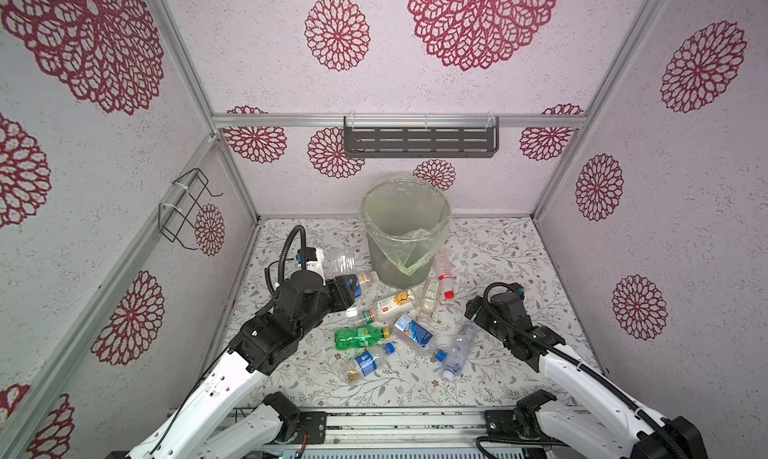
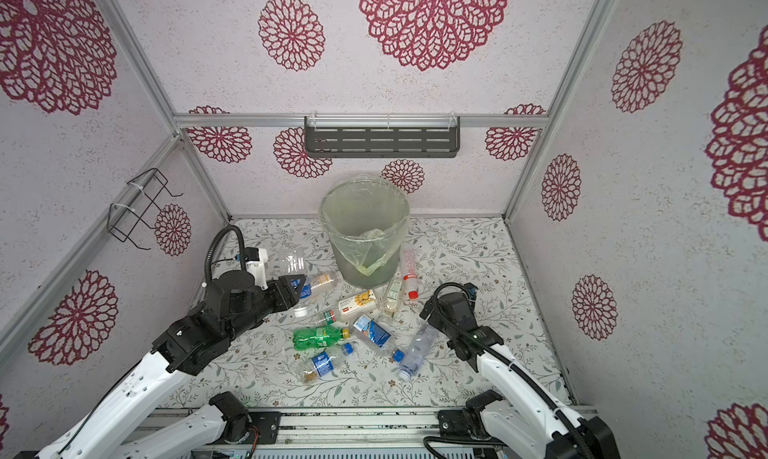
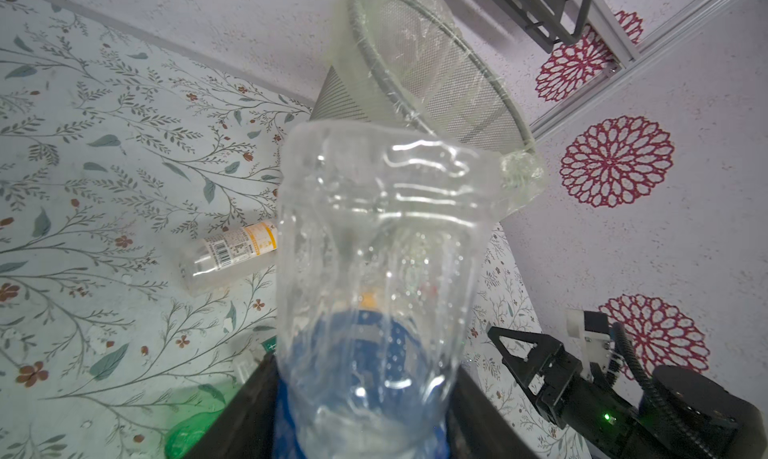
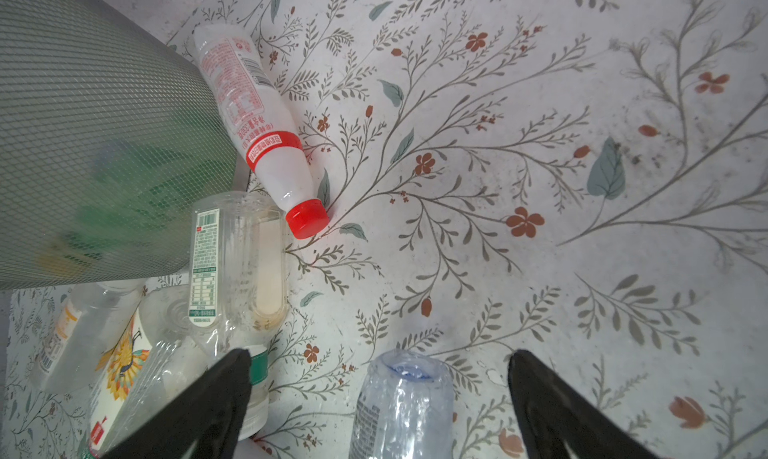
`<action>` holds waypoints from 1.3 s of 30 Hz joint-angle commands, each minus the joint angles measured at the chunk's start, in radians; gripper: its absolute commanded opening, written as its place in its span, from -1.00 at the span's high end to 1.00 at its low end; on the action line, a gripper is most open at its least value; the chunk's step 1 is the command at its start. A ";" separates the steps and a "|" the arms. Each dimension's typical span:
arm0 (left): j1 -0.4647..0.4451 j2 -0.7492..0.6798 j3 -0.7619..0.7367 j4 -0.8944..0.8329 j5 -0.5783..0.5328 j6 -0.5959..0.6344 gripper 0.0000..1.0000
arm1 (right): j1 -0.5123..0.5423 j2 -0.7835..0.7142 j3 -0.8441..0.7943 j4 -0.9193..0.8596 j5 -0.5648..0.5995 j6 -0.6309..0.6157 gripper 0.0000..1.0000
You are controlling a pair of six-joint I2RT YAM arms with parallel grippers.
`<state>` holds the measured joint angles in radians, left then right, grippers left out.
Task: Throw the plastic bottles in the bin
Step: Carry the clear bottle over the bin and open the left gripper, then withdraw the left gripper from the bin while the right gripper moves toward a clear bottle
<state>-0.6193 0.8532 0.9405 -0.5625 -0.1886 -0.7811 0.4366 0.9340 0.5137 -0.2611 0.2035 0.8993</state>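
1. Both top views: left tool (image 1: pixel 351 284) clamped on clear blue-label bottle (image 1: pixel 343 262), raised just left of bin (image 1: pixel 384 265). Bin stands at rear centre of desk (image 1: pixel 519 249). Right tool (image 1: pixel 473 307) spread wide, nothing gripped, over pale crumpled bottle (image 1: pixel 458 349). Several other bottles lie in front of bin, incl. green bottle (image 1: pixel 359 337).
2. Left wrist: clear blue-label bottle (image 3: pixel 374 249) fills centre, base twd bin rim (image 3: pixel 436 82). Orange-label bottle (image 3: pixel 230 251) lies on desk beyond.
3. Right wrist: jaws wide apart, end of pale crumpled bottle (image 4: pixel 403 407) betw. them; contact not determinable. Red-cap bottle (image 4: pixel 257 120) lies just beside bin.
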 commanded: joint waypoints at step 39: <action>0.188 0.531 0.909 -0.191 0.180 0.157 -0.95 | -0.010 -0.168 0.043 -0.140 -0.032 -0.026 -0.98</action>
<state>-0.4438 1.4136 1.9259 -0.7223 -0.0189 -0.6464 0.4297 0.7662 0.5125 -0.3733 0.1780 0.8978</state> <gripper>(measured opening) 0.972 0.990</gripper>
